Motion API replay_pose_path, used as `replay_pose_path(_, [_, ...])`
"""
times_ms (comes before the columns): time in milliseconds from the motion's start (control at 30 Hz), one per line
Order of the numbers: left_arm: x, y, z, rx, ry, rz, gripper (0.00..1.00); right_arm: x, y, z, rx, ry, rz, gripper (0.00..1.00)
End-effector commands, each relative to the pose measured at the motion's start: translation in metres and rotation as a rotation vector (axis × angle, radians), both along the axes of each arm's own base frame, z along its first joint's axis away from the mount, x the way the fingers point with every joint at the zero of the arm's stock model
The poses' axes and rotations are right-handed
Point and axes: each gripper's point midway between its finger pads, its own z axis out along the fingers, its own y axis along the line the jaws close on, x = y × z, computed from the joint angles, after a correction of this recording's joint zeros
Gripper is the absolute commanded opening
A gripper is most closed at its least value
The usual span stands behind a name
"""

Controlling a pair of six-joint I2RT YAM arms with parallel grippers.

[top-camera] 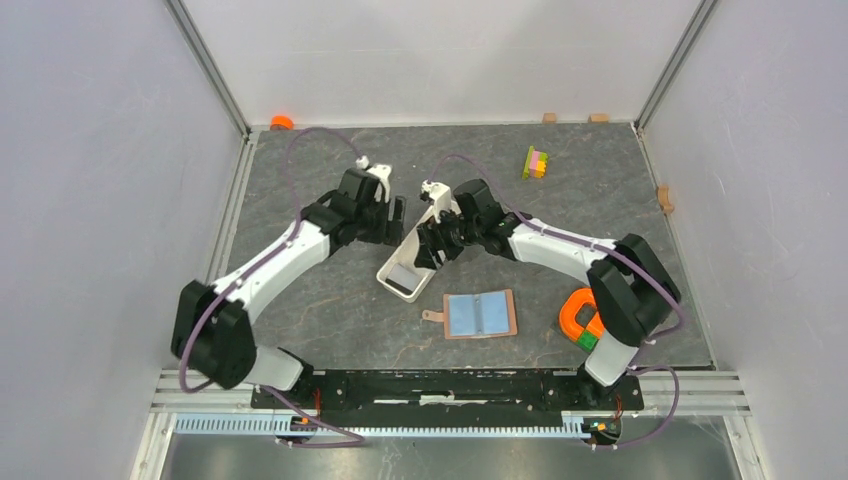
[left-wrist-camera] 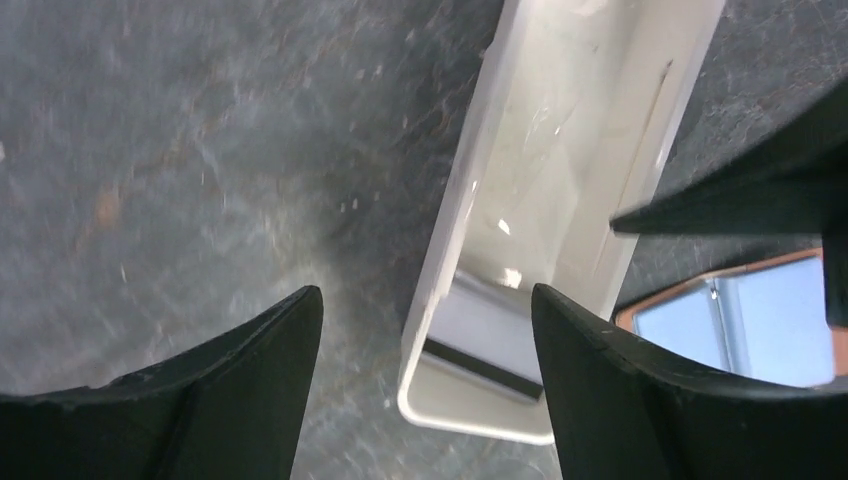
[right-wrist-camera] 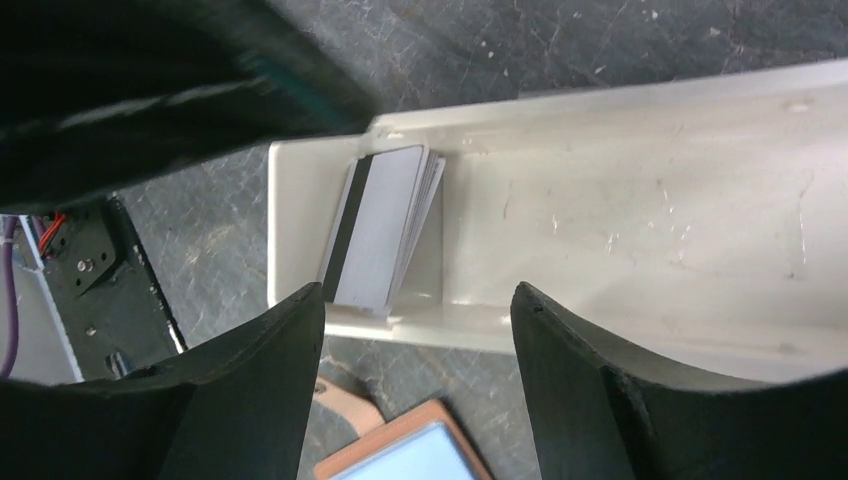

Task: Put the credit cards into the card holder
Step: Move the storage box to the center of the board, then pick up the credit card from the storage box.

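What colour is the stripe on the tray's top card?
Black stripe on a grey card; best in right wrist view.

card holder [right-wrist-camera: 405,450] — mostly beyond bottom edge

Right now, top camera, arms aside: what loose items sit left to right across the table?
small orange object → white tray → open card holder → colourful block stack → orange-and-green object → wooden block by the right wall
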Motion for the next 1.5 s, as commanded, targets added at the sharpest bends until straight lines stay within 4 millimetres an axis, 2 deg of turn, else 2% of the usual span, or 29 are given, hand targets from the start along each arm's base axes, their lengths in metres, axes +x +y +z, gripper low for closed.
replay_pose_path(0, [-0.029,0.019,-0.014,-0.095,0.072,0.222,0.84,0.014,0.017,0.005,0.011,-0.024,0.059,0.73])
replay_pose_path(100, [-0.042,0.020,-0.020,-0.195,0.088,0.266,0.85,0.019,0.024,-0.006,0.000,0.001,0.071,0.73])
replay_pose_path(167, [-0.052,0.013,-0.024,-0.265,0.125,0.260,0.83,0.019,0.029,-0.015,-0.010,0.028,0.082,0.72])
replay_pose_path(233, [-0.060,0.007,-0.027,-0.319,0.149,0.252,0.82,0.015,0.037,-0.023,-0.019,0.054,0.101,0.71])
replay_pose_path(367, [-0.072,0.008,-0.040,-0.357,0.170,0.274,0.78,0.005,0.048,-0.040,-0.057,0.093,0.127,0.70])
replay_pose_path(533, [-0.076,0.007,-0.047,-0.384,0.172,0.277,0.67,-0.008,0.054,-0.059,-0.097,0.151,0.146,0.69])
replay_pose_path(700, [-0.074,0.007,-0.051,-0.377,0.176,0.279,0.58,-0.025,0.056,-0.066,-0.101,0.205,0.166,0.66])
replay_pose_path(800, [-0.073,0.006,-0.051,-0.381,0.176,0.282,0.52,-0.030,0.057,-0.062,-0.087,0.232,0.159,0.56])
replay_pose_path(1033, [-0.071,0.005,-0.046,-0.397,0.158,0.284,0.48,-0.026,0.058,-0.038,-0.052,0.220,0.103,0.28])
replay_pose_path(1200, [-0.071,0.006,-0.045,-0.400,0.152,0.286,0.47,-0.023,0.056,-0.029,-0.052,0.195,0.083,0.10])
replay_pose_path(1333, [-0.069,0.006,-0.038,-0.410,0.133,0.285,0.47,-0.018,0.049,-0.028,-0.082,0.159,0.054,0.00])
replay_pose_path(1467, [-0.067,0.007,-0.041,-0.391,0.140,0.274,0.44,-0.014,0.045,-0.033,-0.116,0.153,0.027,0.00])
